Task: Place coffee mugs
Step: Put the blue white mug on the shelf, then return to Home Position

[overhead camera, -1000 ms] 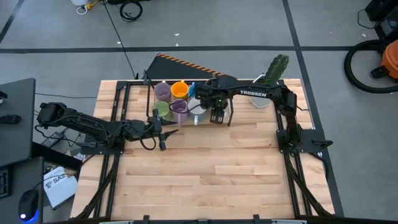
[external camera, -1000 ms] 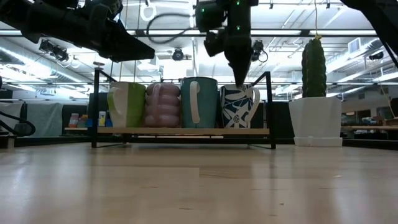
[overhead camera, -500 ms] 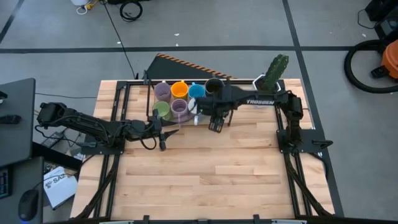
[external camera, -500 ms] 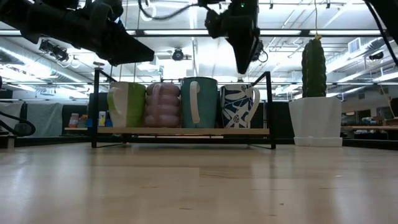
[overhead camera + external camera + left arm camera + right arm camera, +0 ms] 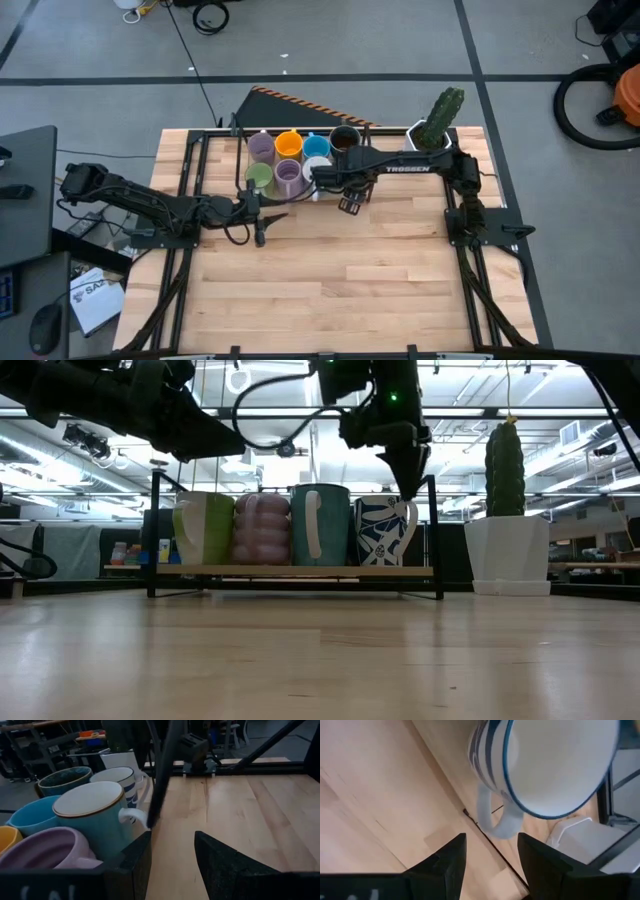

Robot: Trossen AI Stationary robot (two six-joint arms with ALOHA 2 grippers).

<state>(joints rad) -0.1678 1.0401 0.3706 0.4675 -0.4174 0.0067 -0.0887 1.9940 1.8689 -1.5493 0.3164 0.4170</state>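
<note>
Several mugs stand in a cluster on a low black-framed wooden rack [image 5: 300,571] at the table's far side. In the high view I see purple [image 5: 262,147], orange [image 5: 289,143], blue [image 5: 316,146], dark brown [image 5: 344,138], green [image 5: 258,178], a second purple [image 5: 289,175] and a white-lined mug [image 5: 318,178]. A white mug with a blue pattern [image 5: 383,530] stands at the row's right end. My right gripper [image 5: 410,478] hovers open just above and on the near side of it; its handle [image 5: 495,817] shows beyond the fingers. My left gripper [image 5: 262,212] waits open, near the green mug.
A white faceted pot with a green cactus [image 5: 440,125] stands at the far right corner, right of the rack [image 5: 507,540]. Black frame rails [image 5: 190,190] run along both table sides. The bare wooden tabletop [image 5: 340,280] stretches from the rack to the near edge.
My right gripper has lifted away from the rim of the blue-patterned white mug, then drawn back toward the near edge and dipped a little. The mug stays upright on the rack. The left arm has kept still.
</note>
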